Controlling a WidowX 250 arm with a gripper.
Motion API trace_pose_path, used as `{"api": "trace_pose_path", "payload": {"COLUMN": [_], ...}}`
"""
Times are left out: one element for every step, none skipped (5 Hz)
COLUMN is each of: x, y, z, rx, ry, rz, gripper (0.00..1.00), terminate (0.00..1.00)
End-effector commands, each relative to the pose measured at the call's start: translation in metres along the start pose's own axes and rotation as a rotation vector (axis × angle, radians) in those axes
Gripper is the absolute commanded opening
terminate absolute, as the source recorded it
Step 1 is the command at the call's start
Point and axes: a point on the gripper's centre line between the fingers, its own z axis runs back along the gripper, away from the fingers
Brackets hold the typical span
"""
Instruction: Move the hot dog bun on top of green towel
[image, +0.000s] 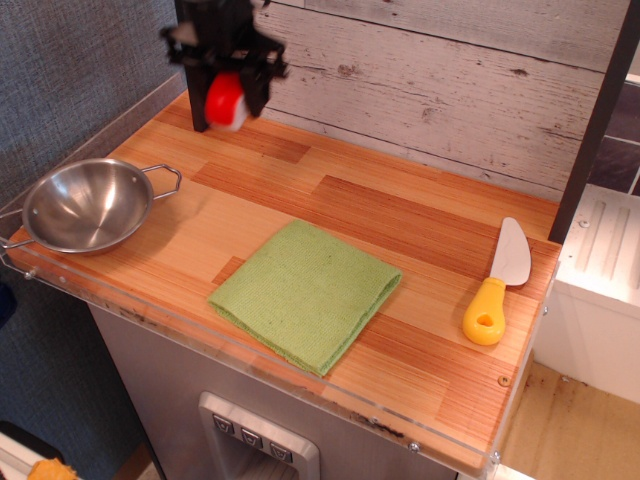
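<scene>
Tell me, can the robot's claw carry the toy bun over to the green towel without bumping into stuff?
Probably yes. The gripper holds the hot dog bun lifted off the counter, and nothing stands between it and the green towel; bowl and knife sit off to the sides.

Between the jaws of the black gripper (228, 98) a glossy red-and-white bun (227, 101) is showing, while well below them are lying a light green woven towel (306, 291), a shiny silver bowl (87, 205) and a white-bladed, yellow-handled knife (498, 285) on striped orange-brown wood (400, 215).
</scene>
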Motion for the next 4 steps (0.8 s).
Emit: {"api": "trace_pose_path", "payload": {"x": [-0.038, -0.074, -0.101, -0.113], "y": [-0.081, -0.103, -0.097, -0.093], "z": [0.064, 0.055, 0.049, 0.044], "rx": [-0.144, -0.13, -0.083, -0.059], "ry": [-0.064, -0.002, 0.043, 0.051], "rz": [-0.126, -0.17, -0.157, -0.149], "gripper": [0.0, 0.0, 0.0, 0.0], "terminate": [0.0, 0.0, 0.0, 0.0]}}
